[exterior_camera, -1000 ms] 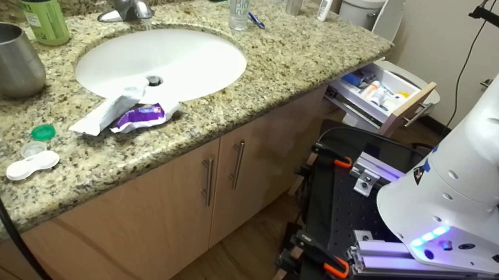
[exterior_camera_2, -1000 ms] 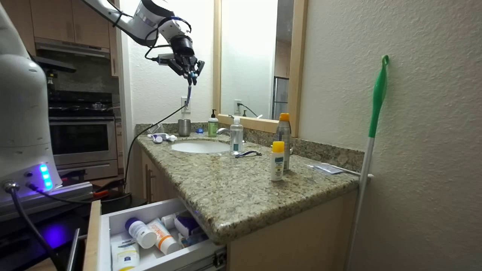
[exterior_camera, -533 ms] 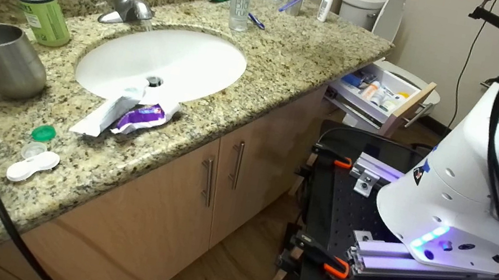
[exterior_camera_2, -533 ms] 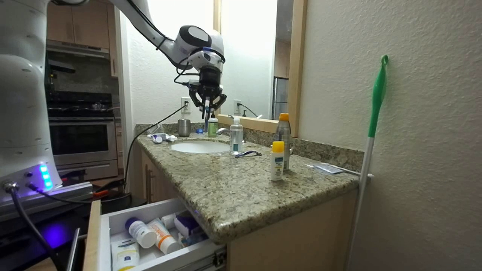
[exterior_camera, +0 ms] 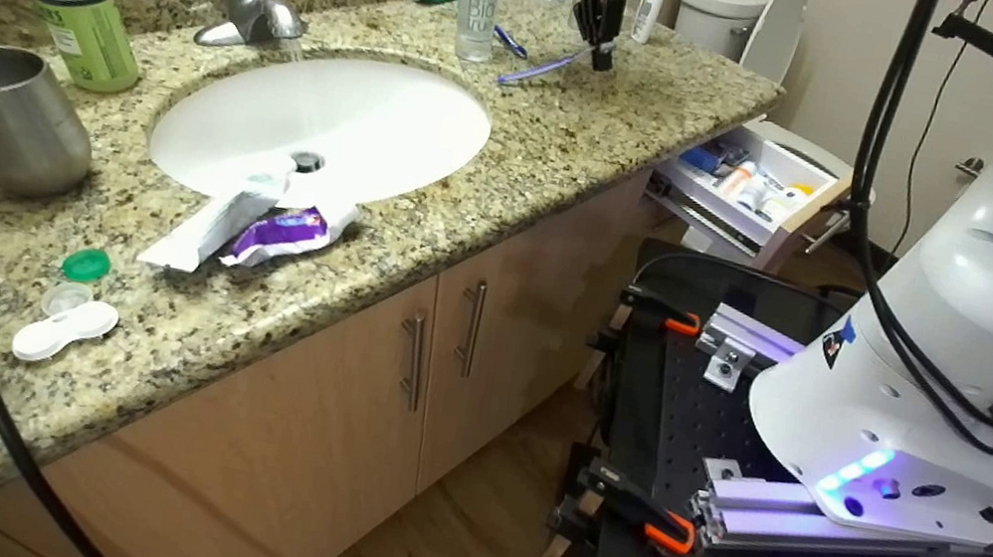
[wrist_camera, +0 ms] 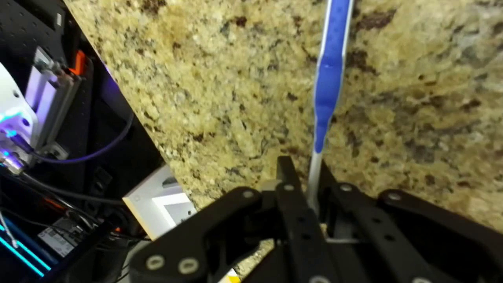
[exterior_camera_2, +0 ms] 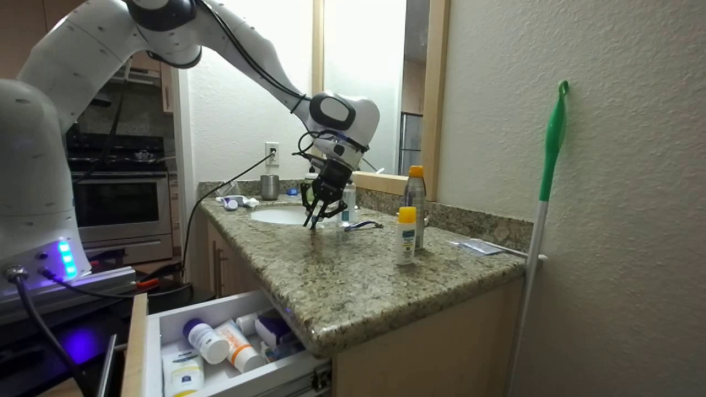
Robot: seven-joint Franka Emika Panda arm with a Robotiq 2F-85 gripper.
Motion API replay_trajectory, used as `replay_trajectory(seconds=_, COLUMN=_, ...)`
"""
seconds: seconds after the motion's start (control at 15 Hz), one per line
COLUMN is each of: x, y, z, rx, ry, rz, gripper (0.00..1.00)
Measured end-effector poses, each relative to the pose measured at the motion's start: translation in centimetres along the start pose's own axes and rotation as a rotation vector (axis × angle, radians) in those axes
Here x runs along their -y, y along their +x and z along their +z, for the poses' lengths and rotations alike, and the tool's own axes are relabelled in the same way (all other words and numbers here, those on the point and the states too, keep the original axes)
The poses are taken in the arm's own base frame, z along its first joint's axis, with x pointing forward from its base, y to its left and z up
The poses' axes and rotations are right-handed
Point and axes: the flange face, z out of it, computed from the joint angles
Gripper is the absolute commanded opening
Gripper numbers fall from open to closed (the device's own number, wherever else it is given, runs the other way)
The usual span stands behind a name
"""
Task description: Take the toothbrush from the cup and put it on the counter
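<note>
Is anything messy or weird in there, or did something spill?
Yes, a bit. The drawer hangs open under the counter, and drawers usually stay shut. A crumpled white thing, maybe a tube, pokes over the edge of the sink, as if dropped there. I can't see a spill.

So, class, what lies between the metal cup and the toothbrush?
The white sink basin, with counter on either side, lies between cup and toothbrush in an exterior view.

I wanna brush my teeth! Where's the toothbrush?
In an exterior view, the toothbrush is held by the robot's gripper, just right of the clear bottle and near the sink.
</note>
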Motion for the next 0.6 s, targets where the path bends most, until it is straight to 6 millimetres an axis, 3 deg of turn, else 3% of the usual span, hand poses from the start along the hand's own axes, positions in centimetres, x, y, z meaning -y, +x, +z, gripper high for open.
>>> replay_trajectory(seconds=0.07, x=0.7, y=-0.1, z=0.3, rx=0.032, ry=-0.052, rz=-0.004, gripper=0.53)
replay_trajectory(seconds=0.2, x=0.8, y=0.0, z=-2.0, rx=0.061, ry=-0.081, rz=-0.024, gripper=0.68)
replay_trajectory(seconds=0.33, x=-0.3, y=0.5, z=-7.0, rx=0.038, ry=0.008, rz=-0.045, gripper=0.82)
replay_trajectory(seconds=0.53, x=-4.1, y=2.1, z=-15.2, rx=-0.043, ry=0.178, rz=-0.049, gripper=0.99)
replay_trajectory(seconds=0.6, x=-5.7, y=2.8, z=-17.8, rx=-0.061, ry=0.239, rz=-0.047, gripper=0.84)
